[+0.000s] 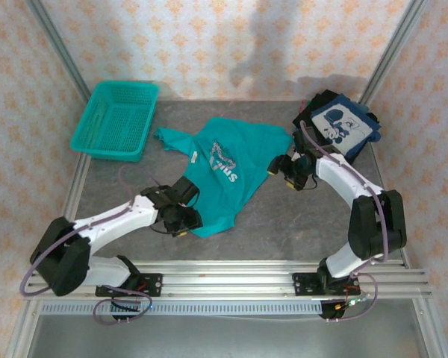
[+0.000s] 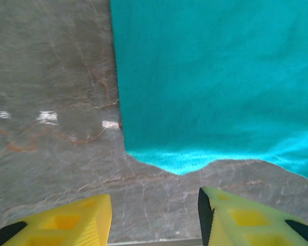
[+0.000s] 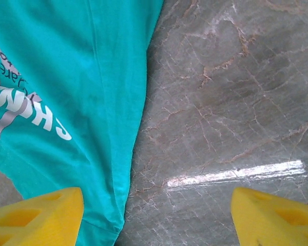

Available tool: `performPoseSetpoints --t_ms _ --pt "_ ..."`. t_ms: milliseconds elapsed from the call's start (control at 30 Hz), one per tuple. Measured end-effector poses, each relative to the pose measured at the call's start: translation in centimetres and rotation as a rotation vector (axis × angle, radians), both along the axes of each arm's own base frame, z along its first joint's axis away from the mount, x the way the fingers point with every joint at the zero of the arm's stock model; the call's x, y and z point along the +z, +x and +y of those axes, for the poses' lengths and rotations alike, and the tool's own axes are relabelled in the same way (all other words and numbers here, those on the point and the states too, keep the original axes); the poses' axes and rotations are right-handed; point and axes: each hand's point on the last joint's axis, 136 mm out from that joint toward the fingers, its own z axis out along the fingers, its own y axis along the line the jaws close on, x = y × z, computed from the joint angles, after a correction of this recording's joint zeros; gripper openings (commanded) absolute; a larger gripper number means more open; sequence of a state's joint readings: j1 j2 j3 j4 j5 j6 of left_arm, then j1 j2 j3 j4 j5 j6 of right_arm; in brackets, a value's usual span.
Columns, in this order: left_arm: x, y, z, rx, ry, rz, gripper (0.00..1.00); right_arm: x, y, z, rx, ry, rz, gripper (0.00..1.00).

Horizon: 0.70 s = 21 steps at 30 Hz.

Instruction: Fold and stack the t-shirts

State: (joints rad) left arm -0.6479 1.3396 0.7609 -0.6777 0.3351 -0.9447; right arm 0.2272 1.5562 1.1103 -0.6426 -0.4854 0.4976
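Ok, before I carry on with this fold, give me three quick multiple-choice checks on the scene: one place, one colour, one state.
1. Where is the folded dark stack?
A. near left corner
B. between the arm bases
C. far right corner of the table

2. The lettering on the teal t-shirt is:
A. red
B. white
C. yellow

3. The left gripper is:
A. open, holding nothing
B. shut on the hem
C. shut on a sleeve

Answers:
1. C, the top view shows the stack at the far right.
2. B, the right wrist view shows white print.
3. A, bare table shows between its yellow fingers.
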Motion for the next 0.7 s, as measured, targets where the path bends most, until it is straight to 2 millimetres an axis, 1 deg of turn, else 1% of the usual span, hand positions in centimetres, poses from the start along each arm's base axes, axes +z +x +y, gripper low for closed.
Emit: performPoseSetpoints --t_ms 167,267,300,433,467,500,567,633,700 --pt "-2.0 0.9 -0.8 0.008 0.005 0.018 0.36 0.1 0.1 0.0 0.014 -0.005 -0.012 0.76" --pt "-3.3 1.6 -1.3 0.018 0.010 0.026 0.24 0.1 0.3 -0.4 0.015 -0.011 -0.018 0.76" --pt "-3.6 1.8 -1.4 0.018 0.014 0.034 0.19 0.1 0.4 -0.7 0.010 -0.016 -0.020 0.75" --pt "-3.3 3.3 -2.3 0.008 0.014 0.004 0.00 0.0 1.1 -2.2 -0.025 -0.032 -0.033 0.76" --pt "-3.1 3.5 -2.1 0.005 0.022 -0.008 0.00 0.0 1.3 -2.6 -0.036 -0.035 -0.038 0.75" --pt "-2.9 3.6 -1.7 0.002 0.038 -0.020 0.00 -0.1 1.7 -3.1 -0.049 -0.041 -0.045 0.76" --pt "-2.3 3.3 -0.1 0.030 0.064 -0.036 0.00 -0.4 2.3 -3.9 -0.070 -0.054 -0.048 0.75" --pt "-0.7 2.8 2.5 0.084 0.081 -0.069 0.00 -0.7 3.1 -4.5 -0.088 -0.072 -0.049 0.76" --pt "2.0 2.2 5.4 0.145 0.088 -0.134 0.00 -0.5 4.3 -4.8 -0.100 -0.085 -0.062 0.75"
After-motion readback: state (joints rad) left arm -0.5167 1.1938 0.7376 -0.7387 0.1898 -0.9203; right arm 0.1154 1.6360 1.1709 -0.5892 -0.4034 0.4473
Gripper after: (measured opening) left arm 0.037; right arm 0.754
